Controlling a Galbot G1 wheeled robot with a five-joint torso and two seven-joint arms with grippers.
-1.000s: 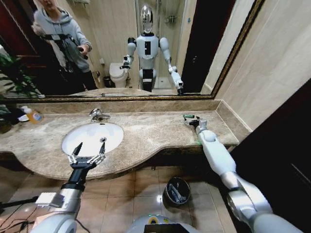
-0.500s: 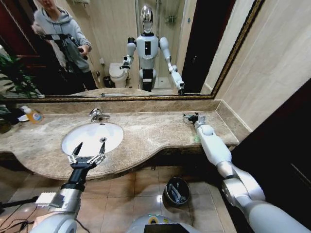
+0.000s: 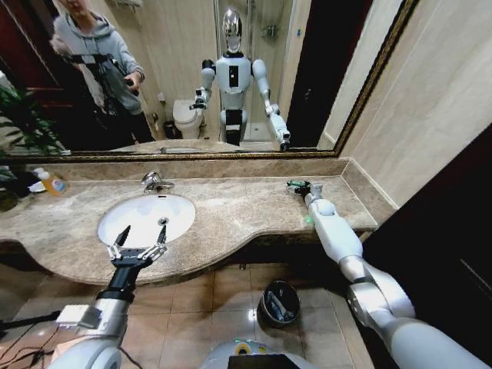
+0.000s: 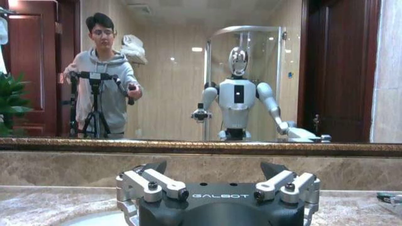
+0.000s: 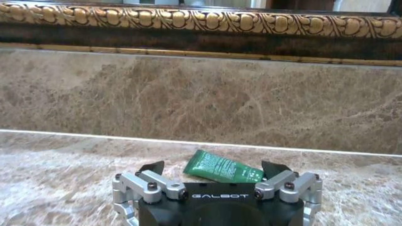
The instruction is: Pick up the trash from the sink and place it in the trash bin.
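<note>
Small green plastic tube point(image 5: 223, 167) lies just beyond my right gripper point(image 5: 213, 170), long axis crosswise between its spread fingers; left gripper point(image 3: 141, 234), also spread, hovers by the sink.

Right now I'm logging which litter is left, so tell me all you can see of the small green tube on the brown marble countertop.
The small green tube is a glossy, plastic-looking squeeze tube, deep green with fine pale print, too small to read. It lies flat and slanted on the brown marble countertop, near the marble backsplash under the mirror, far to the right of the white oval sink. The right gripper sits just before it, open, fingers on either side of the tube's near end; I cannot tell if they touch it.
</note>
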